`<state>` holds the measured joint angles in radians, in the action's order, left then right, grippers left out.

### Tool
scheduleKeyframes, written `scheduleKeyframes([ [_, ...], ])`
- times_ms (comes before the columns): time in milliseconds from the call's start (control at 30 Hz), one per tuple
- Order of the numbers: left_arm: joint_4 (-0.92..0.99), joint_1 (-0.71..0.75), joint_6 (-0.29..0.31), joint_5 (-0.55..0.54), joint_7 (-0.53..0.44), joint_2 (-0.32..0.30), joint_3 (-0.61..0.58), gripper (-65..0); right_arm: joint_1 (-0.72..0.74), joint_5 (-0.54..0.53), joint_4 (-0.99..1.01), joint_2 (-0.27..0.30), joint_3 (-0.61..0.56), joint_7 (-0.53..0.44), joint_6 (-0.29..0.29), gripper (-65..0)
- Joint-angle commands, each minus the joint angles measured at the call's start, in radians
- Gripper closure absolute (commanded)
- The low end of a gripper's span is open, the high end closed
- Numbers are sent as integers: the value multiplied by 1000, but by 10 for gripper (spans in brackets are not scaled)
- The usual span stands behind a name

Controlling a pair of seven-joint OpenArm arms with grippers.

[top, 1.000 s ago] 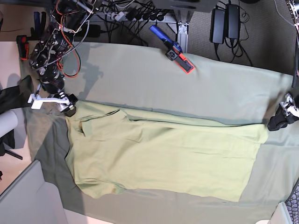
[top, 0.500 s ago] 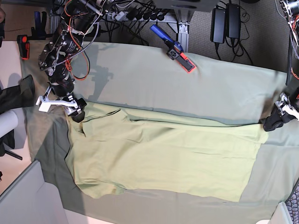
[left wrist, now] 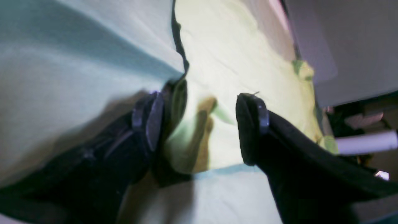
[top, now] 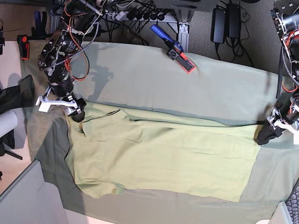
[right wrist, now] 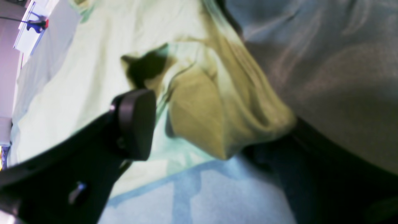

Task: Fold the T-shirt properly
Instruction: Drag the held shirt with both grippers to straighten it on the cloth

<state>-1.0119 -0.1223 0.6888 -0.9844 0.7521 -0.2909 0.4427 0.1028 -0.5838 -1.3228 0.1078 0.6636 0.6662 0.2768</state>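
A grey-green table cloth [top: 219, 88] covers the work table. On its far edge lies a blue and orange clamp [top: 174, 49]. Beyond the cloth, grey carpet [top: 257, 42] shows, with two black power bricks [top: 225, 21] and a tangle of black cables [top: 135, 14]. Left of the cloth stands a pale table [top: 9, 60] with a small red tool [top: 22, 46]. A grey panel [top: 28, 200] leans at the cloth's near left corner.

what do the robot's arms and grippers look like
Both arms are open black-metal frames wrapped in loose red, orange and black cables. The right gripper has a white bracket beside its black fingers with rounded flat pads. The left gripper is black too, with a white piece at its wrist.
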Motion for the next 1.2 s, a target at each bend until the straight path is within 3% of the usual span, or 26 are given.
scheduleKeyframes([
  [0, -4, -10, 3, -19, 18, 3, -19, -391, 10, -3, -7, 8, -1, 19, 16, -445],
  [400, -21, -9, 3, 25, 24, 36, -171, -389, 10, -4, -7, 8, -1, 19, 16, -445],
  [433, -23, -8, 4, 27, 20, 37, -172, -380, 10, -4, -7, 8, -1, 19, 16, -445],
  [500, -24, -11, 3, 28, 12, 36, -171, -294, 10, -4, -7, 8, -1, 19, 16, -439],
  [533, -25, -11, 4, 28, 6, 35, -171, -218, 10, -4, -7, 8, -1, 18, 16, -403],
  [600, -29, -11, 4, 32, 0, 36, -171, -90, 10, -17, -7, 8, -1, 18, 16, -249],
  [667, -29, -11, 9, 33, -12, 35, -171, -20, 10, -72, -7, 8, -1, 19, 16, -46],
  [700, -29, -11, 9, 33, -16, 35, -171, 0, 10, -92, -7, 8, -1, 19, 16, 0],
  [867, -31, -11, 9, 18, -10, 32, -170, 0, 10, -106, -7, 8, -1, 27, 16, 0],
  [1167, -130, 0, 9, -29, 153, 3, -160, 0, -1, -226, -11, 49, 0, 106, 69, 0],
])
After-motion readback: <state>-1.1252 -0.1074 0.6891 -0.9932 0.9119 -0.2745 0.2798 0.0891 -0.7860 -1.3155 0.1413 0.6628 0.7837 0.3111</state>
